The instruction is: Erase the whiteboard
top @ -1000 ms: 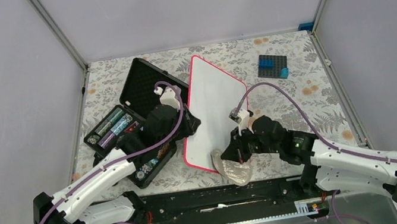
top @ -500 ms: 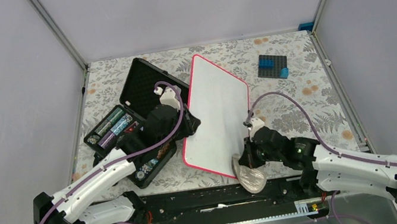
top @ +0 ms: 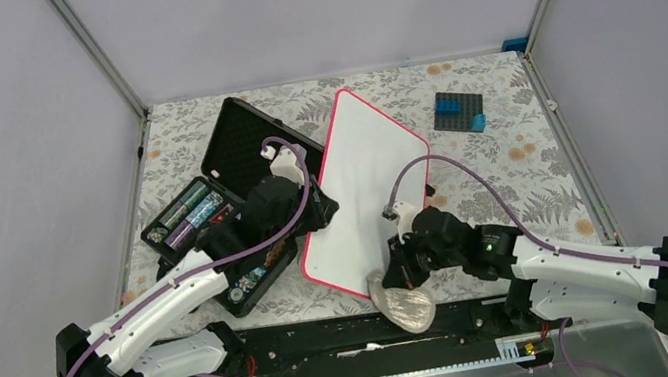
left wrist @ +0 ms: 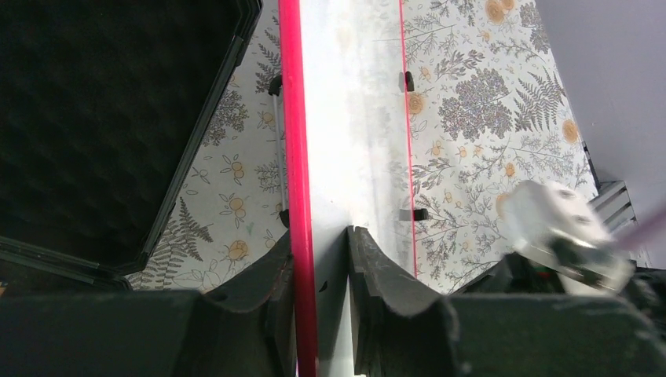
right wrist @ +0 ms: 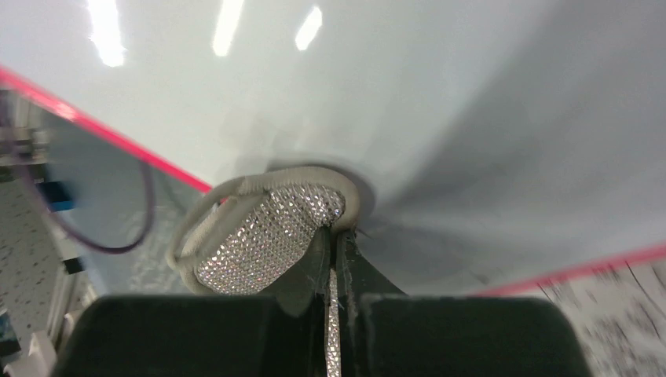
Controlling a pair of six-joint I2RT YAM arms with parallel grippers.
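Whiteboard [top: 365, 189] is lying across the middle of the bench [top: 532, 187], running from near left to far right. Its face is looking tilted rather than flat, though we cannot tell how steeply.

Nearest to us, our right arm is reaching in low from its base, elbow bent and wrist turning toward the board's near end. Our right hand [right wrist: 334, 243] is pinching a wiping pad [right wrist: 263, 236], with both fingers drawn tight together on its edge. The pad is pressing against the white face close to the near rim. It is an oval cushion, and its back is glittering with tiny silver studs inside a soft grey border.

A little farther in, our left arm is stretching forward and angling right, a purple cable looping over its wrist. Our left hand [left wrist: 320, 247] is clamping the board's left edge, one finger on each side of the rim.

The board is glossy and smooth and is catching streaks of light, and we are seeing no writing on it. A thin red-pink rim is running round its rounded corners.

The bench is wearing a cloth printed with grey ferns and orange blossoms. Beside our left arm, a black hard case [top: 248, 151] is lying open, showing egg-crate foam in its lid and cylindrical cells [top: 192, 214] in its base. Toward the far right, a flat black studded plate [top: 458, 111] is carrying blue bricks.
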